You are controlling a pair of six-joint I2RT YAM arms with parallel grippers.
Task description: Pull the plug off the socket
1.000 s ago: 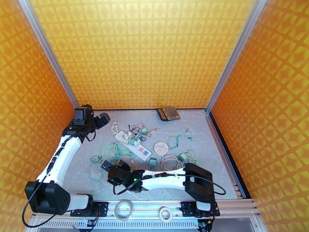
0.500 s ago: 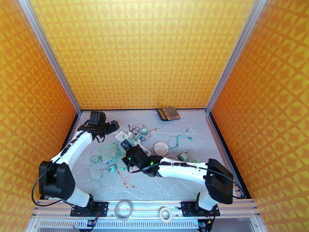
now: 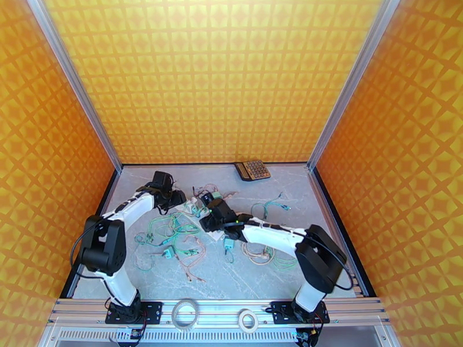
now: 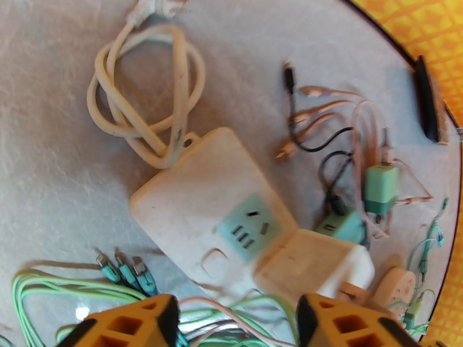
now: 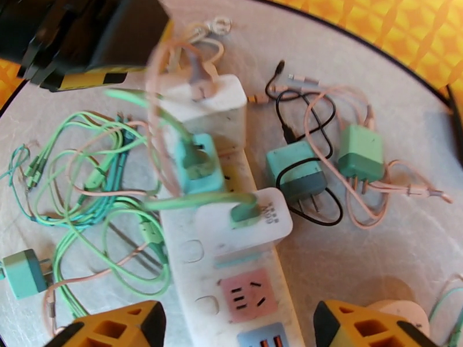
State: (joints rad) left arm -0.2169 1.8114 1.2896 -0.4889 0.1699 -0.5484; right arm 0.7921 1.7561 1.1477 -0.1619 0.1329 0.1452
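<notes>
On white power strip (image 5: 197, 279) — boxy white plug (image 5: 246, 226), seated, green cable (image 5: 197, 200) attached

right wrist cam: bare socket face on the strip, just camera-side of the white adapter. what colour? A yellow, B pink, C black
B: the socket face next to the white adapter on the power strip is pink, with dark slots.
</notes>
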